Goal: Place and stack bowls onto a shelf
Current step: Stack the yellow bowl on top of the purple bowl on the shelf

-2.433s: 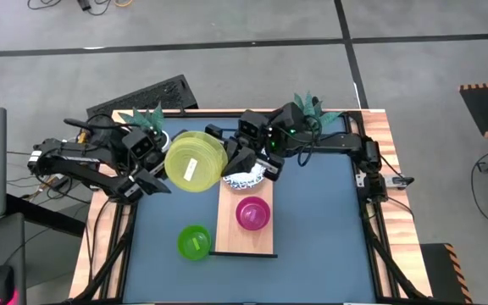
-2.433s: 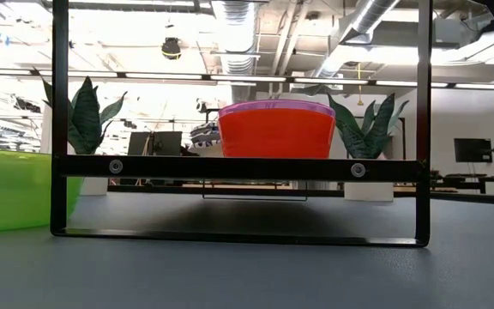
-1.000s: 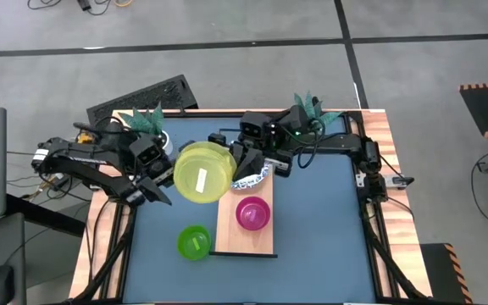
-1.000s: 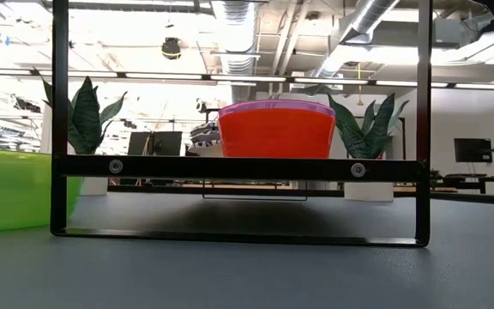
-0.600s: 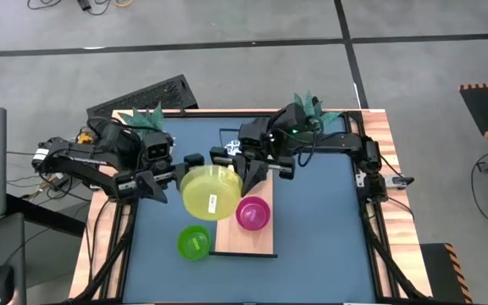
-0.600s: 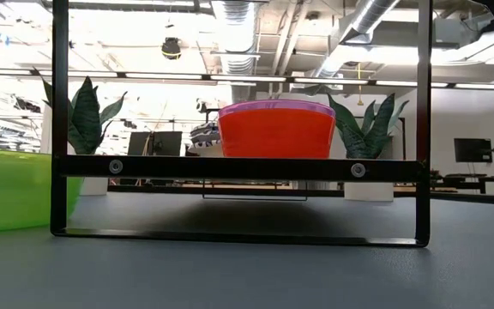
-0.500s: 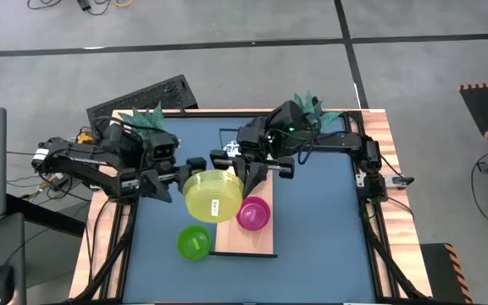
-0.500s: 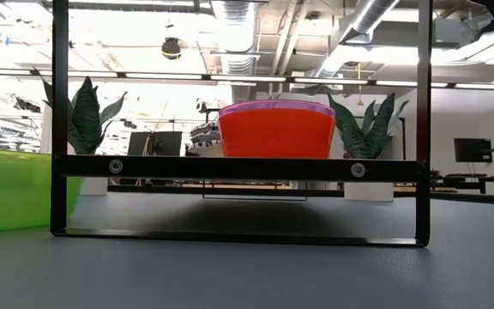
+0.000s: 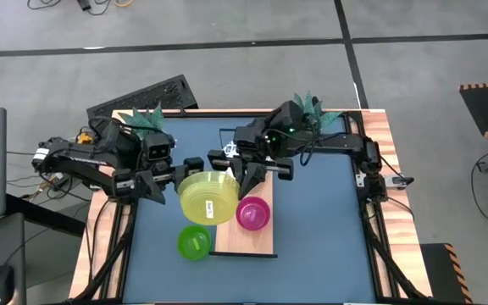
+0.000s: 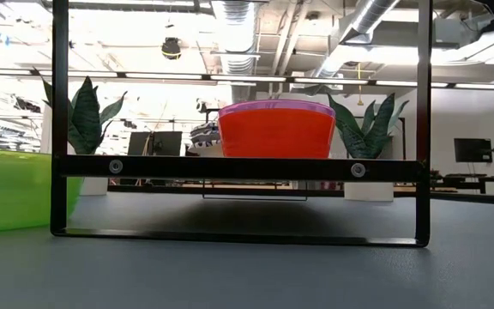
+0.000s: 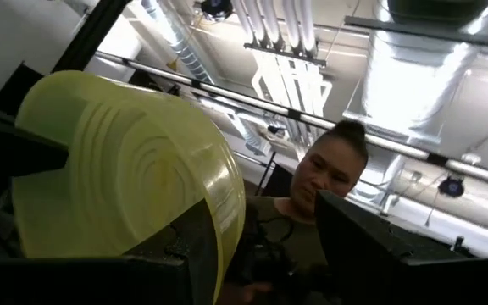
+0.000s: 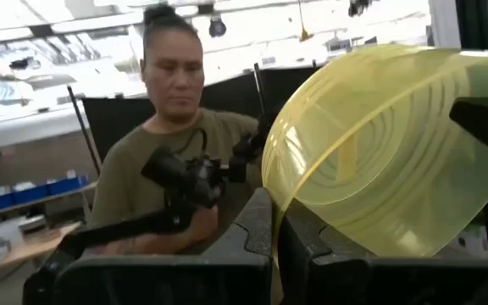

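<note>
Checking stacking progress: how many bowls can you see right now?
4. Yellow bowl held between both grippers over the shelf; purple bowl nested in red bowl on it; green bowl beside it. Others may be hidden.

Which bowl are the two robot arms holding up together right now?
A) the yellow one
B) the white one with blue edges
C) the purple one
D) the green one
A: the yellow bowl hangs between the left gripper and the right gripper, and the right wrist view shows dark fingers pinching its rim.
</note>
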